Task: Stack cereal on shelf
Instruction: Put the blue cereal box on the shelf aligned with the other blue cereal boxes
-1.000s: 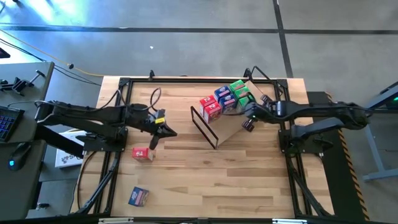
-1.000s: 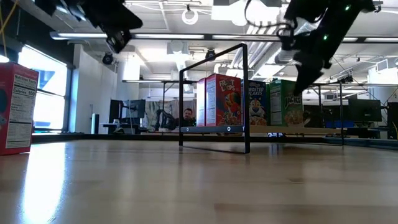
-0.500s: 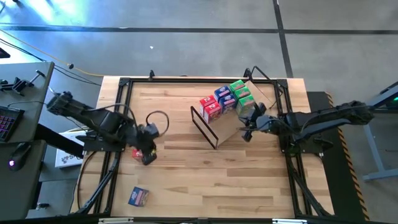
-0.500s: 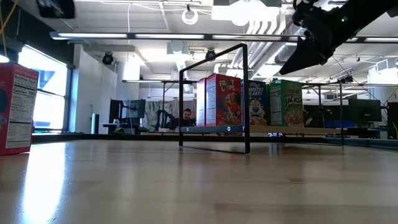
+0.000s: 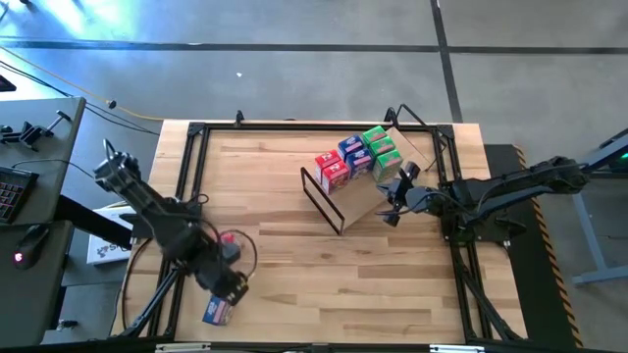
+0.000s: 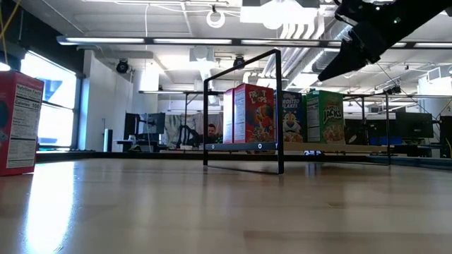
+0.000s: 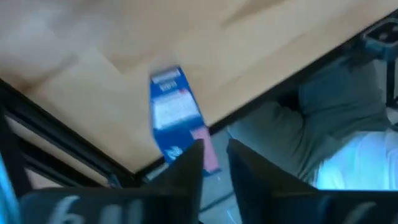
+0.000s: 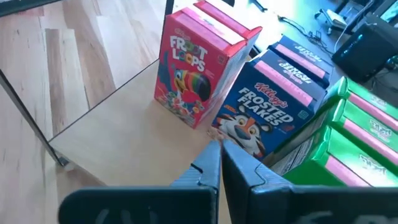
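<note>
The shelf (image 5: 365, 201) is a slanted plywood board with a black wire frame (image 6: 244, 106). On it stand several cereal boxes: red (image 8: 199, 62), blue (image 8: 270, 106) and green (image 8: 348, 143). My right gripper (image 8: 220, 149) is shut and hovers over the board, pointing at the blue box and clear of it. A red box (image 5: 230, 238) stands upright on the table at the left. A blue box (image 5: 218, 312) stands upright near the near-left corner. My left gripper (image 7: 214, 155) hangs above it, pointing down, with a narrow gap between its fingers and nothing in it.
Black frame rails (image 5: 177, 196) run along the table's left and right sides. The blue box stands close to the table's near-left edge (image 7: 74, 155). Bare wood (image 5: 334, 284) spreads between the shelf and the near edge. A desk with a keyboard (image 5: 10, 186) stands left of the table.
My left arm has swung from the table's left middle toward the near-left corner, past the red box, and its gripper has rolled and tipped downward over the blue box. My right gripper has risen and tipped up nearer to level beside the shelf's boxes. No box has moved.
</note>
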Controlling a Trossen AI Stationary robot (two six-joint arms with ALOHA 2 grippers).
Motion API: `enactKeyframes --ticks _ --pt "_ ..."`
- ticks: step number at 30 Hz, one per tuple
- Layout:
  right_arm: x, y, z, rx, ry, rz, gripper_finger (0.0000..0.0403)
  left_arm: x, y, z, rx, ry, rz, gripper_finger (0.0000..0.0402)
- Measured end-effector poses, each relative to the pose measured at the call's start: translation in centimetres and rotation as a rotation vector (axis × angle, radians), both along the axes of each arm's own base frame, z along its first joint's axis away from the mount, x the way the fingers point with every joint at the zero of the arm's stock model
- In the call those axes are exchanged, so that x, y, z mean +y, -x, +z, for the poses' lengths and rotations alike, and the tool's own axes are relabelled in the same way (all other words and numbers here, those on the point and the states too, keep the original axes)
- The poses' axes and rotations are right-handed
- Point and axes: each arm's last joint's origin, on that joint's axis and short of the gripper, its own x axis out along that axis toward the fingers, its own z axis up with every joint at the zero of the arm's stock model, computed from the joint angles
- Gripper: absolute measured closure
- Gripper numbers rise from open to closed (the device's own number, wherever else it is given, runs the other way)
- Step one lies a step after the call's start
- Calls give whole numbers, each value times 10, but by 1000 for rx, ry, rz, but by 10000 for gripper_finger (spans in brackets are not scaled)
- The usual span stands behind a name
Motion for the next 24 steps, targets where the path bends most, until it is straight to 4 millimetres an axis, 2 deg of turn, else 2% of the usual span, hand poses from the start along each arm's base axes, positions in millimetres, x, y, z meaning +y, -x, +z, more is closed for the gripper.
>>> enactKeyframes --ticks 6,13,18,24 --pt "0 0 0 13 20 13 403 -22 -10 -13 71 8 34 246" --pt "1 0 0 19 12 39 403 -36 -1 -17 145 7 150 161" --pt "1 0 0 20 4 50 403 -48 10 -19 182 2 217 133" --pt "1 -1 0 20 0 53 403 -64 7 -36 203 -21 225 128"
